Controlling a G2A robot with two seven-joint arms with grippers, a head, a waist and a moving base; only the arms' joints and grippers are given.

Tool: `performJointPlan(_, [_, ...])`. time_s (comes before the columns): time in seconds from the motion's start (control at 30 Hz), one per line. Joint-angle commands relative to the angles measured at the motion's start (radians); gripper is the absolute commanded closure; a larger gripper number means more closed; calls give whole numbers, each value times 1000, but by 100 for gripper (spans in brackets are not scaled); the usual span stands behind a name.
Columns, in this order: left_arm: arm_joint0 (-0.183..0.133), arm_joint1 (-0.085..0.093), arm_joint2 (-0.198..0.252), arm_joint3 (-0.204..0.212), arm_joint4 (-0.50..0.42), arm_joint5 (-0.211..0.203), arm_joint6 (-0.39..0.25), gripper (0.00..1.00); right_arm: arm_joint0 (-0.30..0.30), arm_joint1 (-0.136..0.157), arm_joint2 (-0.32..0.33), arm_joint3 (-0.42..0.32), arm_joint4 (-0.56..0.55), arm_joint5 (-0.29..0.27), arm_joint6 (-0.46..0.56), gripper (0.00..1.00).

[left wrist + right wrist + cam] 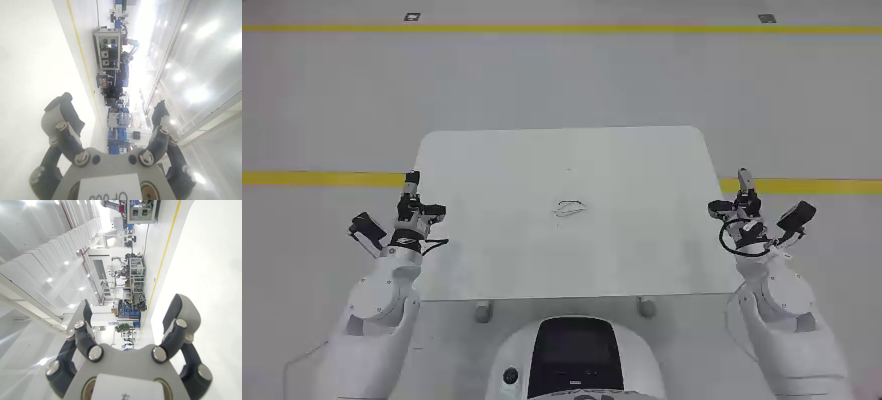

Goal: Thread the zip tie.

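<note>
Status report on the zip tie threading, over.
Left gripper open, empty, left of the table; right gripper open, empty, right of it. Zip tie lying mid-table, untouched. Nothing in the way.

White table point(492, 250), dark zip tie point(569, 208)

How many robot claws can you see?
2. The left gripper is by the left edge of the table, open. The right gripper is just off its right edge, open. None seems hidden.
</note>
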Motion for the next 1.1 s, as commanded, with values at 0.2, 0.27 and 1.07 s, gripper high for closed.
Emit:
performJointPlan(0.2, [0,0,0,0,0,0,0,0,98,-4,-107,-46,-193,167,23,0])
performJointPlan(0.27, [0,0,0,0,0,0,0,0,138,-5,-145,-42,-251,222,26,0])
performJointPlan(1.07, [0,0,0,0,0,0,0,0,368,-40,-412,94,-462,338,16,0])
